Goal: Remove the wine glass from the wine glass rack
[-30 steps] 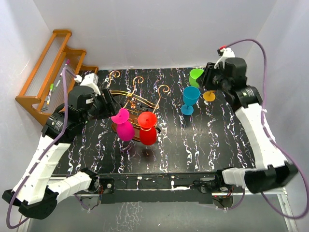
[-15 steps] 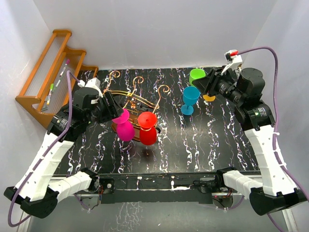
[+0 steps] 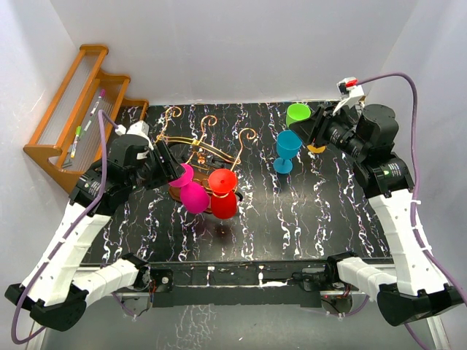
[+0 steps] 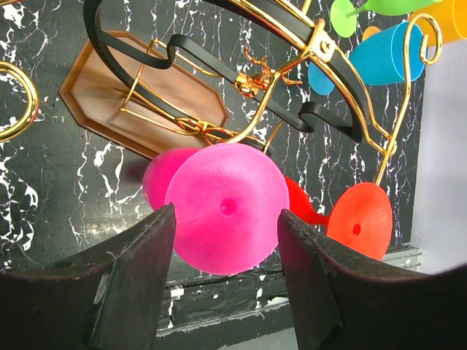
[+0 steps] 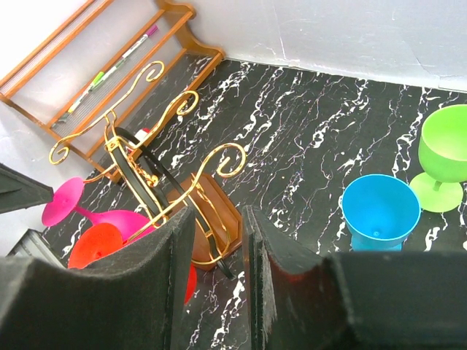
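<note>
The wine glass rack [image 3: 206, 154], golden wire on a brown wooden base, stands left of centre. A pink wine glass [image 3: 193, 195] and a red wine glass [image 3: 223, 194] hang upside down from it. My left gripper [image 3: 173, 173] is open at the pink glass's foot. In the left wrist view the pink foot disc [image 4: 226, 208] lies between the two fingers [image 4: 131, 284] of the left gripper [image 4: 226, 244], and they do not grip it. The rack [image 4: 248, 80] is above it. My right gripper [image 3: 309, 129] is held above the table at the back right, slightly open and empty, as the right wrist view [image 5: 219, 233] shows.
A blue glass [image 3: 287, 149], a green glass [image 3: 297, 114] and an orange glass [image 3: 317, 146] stand upright at the back right, under the right gripper. An orange-brown stepped shelf with pens [image 3: 80, 102] leans at the back left. White walls enclose the black marbled table.
My left gripper has barely moved and is still open around the pink glass's foot, and the pink glass has shifted slightly right. My right arm has lifted away from the orange glass.
</note>
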